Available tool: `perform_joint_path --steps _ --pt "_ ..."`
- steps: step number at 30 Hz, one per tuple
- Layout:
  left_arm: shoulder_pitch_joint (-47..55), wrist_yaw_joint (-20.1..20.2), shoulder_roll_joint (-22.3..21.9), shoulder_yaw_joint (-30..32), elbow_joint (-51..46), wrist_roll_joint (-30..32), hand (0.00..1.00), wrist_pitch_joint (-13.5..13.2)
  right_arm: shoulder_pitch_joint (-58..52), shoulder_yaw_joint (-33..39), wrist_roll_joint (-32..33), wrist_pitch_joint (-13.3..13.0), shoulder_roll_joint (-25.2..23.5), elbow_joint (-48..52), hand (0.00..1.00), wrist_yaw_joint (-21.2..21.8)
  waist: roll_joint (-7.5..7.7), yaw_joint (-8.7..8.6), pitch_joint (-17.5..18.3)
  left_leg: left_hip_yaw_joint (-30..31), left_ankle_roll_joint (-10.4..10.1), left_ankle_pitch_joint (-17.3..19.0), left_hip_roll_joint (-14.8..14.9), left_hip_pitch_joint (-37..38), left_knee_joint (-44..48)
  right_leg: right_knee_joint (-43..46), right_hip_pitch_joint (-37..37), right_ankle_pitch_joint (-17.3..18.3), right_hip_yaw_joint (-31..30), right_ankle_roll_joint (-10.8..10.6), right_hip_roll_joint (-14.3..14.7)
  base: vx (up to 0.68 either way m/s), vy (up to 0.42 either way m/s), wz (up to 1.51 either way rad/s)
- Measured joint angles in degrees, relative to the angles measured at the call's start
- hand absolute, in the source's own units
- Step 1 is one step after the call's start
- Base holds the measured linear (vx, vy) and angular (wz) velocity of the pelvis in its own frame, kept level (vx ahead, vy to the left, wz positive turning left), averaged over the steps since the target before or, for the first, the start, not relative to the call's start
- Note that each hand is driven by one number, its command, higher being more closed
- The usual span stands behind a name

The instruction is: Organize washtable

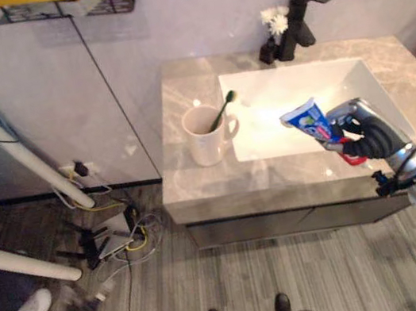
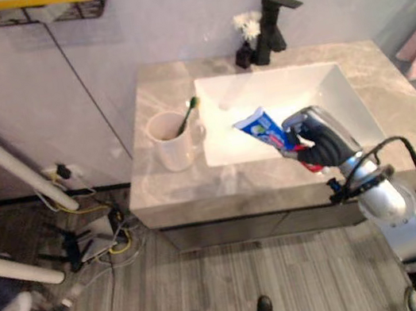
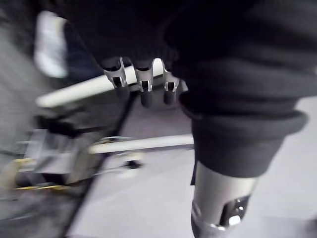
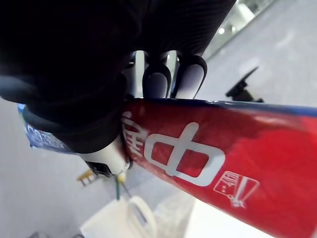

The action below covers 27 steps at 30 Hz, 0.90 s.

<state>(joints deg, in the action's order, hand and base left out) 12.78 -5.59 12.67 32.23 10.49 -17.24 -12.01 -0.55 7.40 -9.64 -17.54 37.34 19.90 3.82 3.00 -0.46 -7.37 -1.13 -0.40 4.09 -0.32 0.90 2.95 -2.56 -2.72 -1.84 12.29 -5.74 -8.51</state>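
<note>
Right hand (image 1: 364, 137) fingers curled round toothpaste tube (image 1: 309, 121), centre right of frame, above sink (image 1: 261, 90); left hand (image 3: 143, 74) open and empty.

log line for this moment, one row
right hand: shut on toothpaste tube, over sink front edge | mug: holds toothbrush, on counter left of sink

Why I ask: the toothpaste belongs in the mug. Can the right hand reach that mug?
Probably yes: the right hand, holding the toothpaste tube over the sink, has nothing standing between it and the mug.
</note>
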Motion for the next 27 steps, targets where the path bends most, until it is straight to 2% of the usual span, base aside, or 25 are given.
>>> perform_joint_path --steps 1,6,11,12,16,19,27 --pt "-1.0 -1.0 0.7 0.1 -7.7 -0.9 0.00 -1.5 0.0 0.0 0.0 0.0 -1.2 1.0 1.00 0.0 -0.45 0.05 1.1 0.2 0.0 0.0 -0.2 0.0 0.0 -0.2 -0.2 0.0 0.3 0.0 -0.2 0.02 0.015 0.12" --pt "-5.0 -1.2 0.8 -4.2 -23.5 -1.4 0.00 -4.1 0.1 -1.5 0.1 0.0 -2.3 1.8 1.00 0.1 -1.15 1.28 2.1 0.6 0.0 0.0 -0.7 1.6 -0.3 -0.6 -2.0 0.0 0.7 0.0 -0.6 0.00 0.012 0.04" --pt "-5.4 0.6 0.9 -17.9 -35.2 -6.2 0.00 -5.0 0.5 -8.8 0.7 0.1 -4.2 1.8 1.00 0.9 -1.51 1.40 3.4 0.9 0.2 -0.2 -0.7 1.6 -0.7 -0.6 -2.0 0.1 0.9 0.0 -0.6 -0.03 -0.008 0.02" --pt "-6.0 2.1 0.9 -22.9 -37.2 -7.9 0.00 -5.1 1.0 -10.5 0.8 0.3 -5.0 1.7 1.00 1.3 -1.73 1.40 3.7 1.0 0.2 -0.3 -0.7 1.6 -0.7 -0.6 -2.0 0.1 1.0 0.0 -0.6 -0.03 -0.014 0.04" --pt "-11.2 6.6 0.6 -37.5 -38.0 -12.2 0.00 -4.5 5.4 -15.8 1.2 0.7 -7.2 -0.8 1.00 1.5 -2.30 1.31 4.4 1.1 0.1 -0.6 -0.7 1.7 -0.9 -0.5 -2.1 0.0 1.2 -0.1 -0.5 -0.02 -0.014 0.01" --pt "-14.6 7.4 -0.7 -44.1 -37.4 -13.7 0.00 -4.1 7.8 -18.0 1.1 2.0 -8.5 -1.3 1.00 1.2 -2.28 1.30 4.4 1.1 0.0 -0.9 -0.6 1.8 -1.1 -0.5 -2.1 0.0 1.2 0.0 -0.4 -0.04 -0.018 0.00" --pt "-18.5 7.9 -1.2 -51.7 -32.6 -17.1 0.00 -1.6 12.7 -22.1 1.1 2.8 -10.8 -2.9 1.00 -0.2 -2.06 1.38 4.6 0.7 0.1 -1.8 -0.7 2.7 -2.8 -0.4 -2.0 0.0 0.8 0.0 -0.2 -0.01 -0.002 -0.01"
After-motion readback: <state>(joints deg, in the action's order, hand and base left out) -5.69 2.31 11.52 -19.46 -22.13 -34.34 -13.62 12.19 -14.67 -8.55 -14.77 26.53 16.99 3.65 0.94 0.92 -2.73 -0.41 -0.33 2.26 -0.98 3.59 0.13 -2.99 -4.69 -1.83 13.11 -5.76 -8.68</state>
